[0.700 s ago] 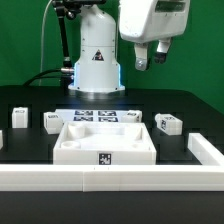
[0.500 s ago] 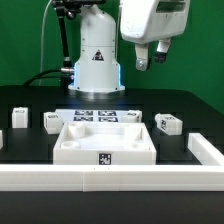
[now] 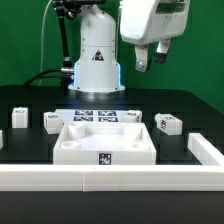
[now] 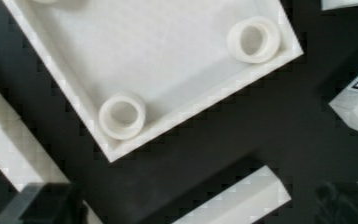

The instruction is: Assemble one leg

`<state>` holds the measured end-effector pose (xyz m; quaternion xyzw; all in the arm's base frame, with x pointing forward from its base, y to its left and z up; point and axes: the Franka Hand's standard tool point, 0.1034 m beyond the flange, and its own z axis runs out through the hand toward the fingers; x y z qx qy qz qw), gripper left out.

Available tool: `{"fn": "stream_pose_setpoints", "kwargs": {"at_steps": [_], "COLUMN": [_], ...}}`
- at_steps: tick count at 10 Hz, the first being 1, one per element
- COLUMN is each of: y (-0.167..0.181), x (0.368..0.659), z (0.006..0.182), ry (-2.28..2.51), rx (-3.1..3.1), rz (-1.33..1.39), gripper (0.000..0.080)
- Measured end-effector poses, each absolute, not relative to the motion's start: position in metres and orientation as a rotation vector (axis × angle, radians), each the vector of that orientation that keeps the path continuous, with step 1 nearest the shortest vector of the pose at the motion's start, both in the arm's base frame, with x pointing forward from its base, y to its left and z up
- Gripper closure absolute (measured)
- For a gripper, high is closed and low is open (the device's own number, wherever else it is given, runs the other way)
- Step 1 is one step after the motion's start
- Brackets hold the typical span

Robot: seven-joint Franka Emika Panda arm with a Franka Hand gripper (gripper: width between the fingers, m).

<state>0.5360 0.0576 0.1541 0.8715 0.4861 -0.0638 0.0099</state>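
Small white legs stand on the black table: one at the exterior view's far left (image 3: 18, 116), one beside it (image 3: 52, 121), and one at the right (image 3: 166, 124) with a tag on its face. The large white square tray-like piece (image 3: 104, 142) lies in the middle. My gripper (image 3: 150, 58) hangs high above the table's right side, open and empty, far from any leg. In the wrist view the gripper (image 4: 190, 203) looks down on that tray piece (image 4: 149, 60) and its two round sockets. A tagged leg (image 4: 357, 90) shows at the picture's edge.
The marker board (image 3: 100, 117) lies behind the tray piece, in front of the robot base (image 3: 97, 60). A low white wall runs along the front (image 3: 110, 179) and the right side (image 3: 206, 150). A white strip (image 4: 220, 195) crosses the wrist view near my fingers.
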Motion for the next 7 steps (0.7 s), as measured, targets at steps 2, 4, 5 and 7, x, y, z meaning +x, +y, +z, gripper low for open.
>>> {"fn": "stream_pose_setpoints", "kwargs": {"at_steps": [2, 4, 5, 7], "y": [0.049, 0.046, 0.042, 0.033], "x": [0.526, 0.521, 0.519, 0.516], "z": [0.142, 0.129, 0.12, 0.106], "ry": [1.674, 1.826, 1.889, 1.959], "rx": [2.624, 2.516, 2.478, 2.422], "rz": [-0.098, -0.063, -0.086, -0.131], "gripper": [0.015, 0.015, 0.015, 0.015]}}
